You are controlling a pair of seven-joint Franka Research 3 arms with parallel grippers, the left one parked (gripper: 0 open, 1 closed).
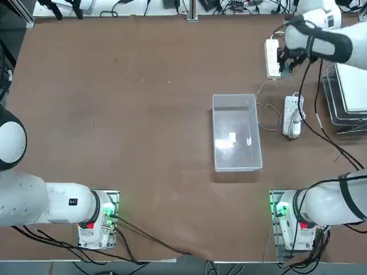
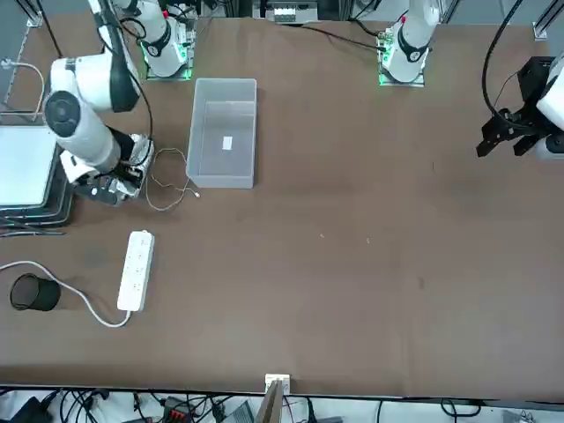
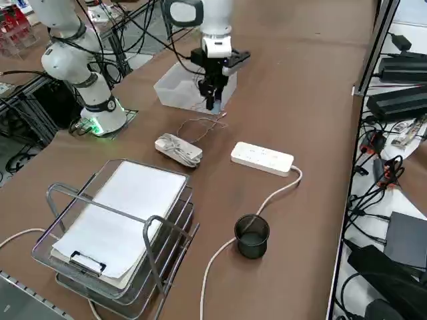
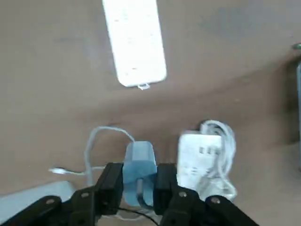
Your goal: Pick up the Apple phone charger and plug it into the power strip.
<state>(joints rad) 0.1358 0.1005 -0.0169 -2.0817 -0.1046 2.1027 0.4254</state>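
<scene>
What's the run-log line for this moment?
right end effector: closed on charger | cable: trailing | power strip: on table | plug-in: not yet done

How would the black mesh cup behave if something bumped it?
It would probably tip or slide fairly easily, as the cup stands on a small base and looks empty. Lying on its side, its round wall would likely let it roll. The thin mesh suggests it is light for its size.

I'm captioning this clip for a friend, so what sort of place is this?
Probably a robotics lab: two white arms are mounted on a big brown table, black cables tangle along its edge, and a paper tray and power strip share the surface.
</scene>
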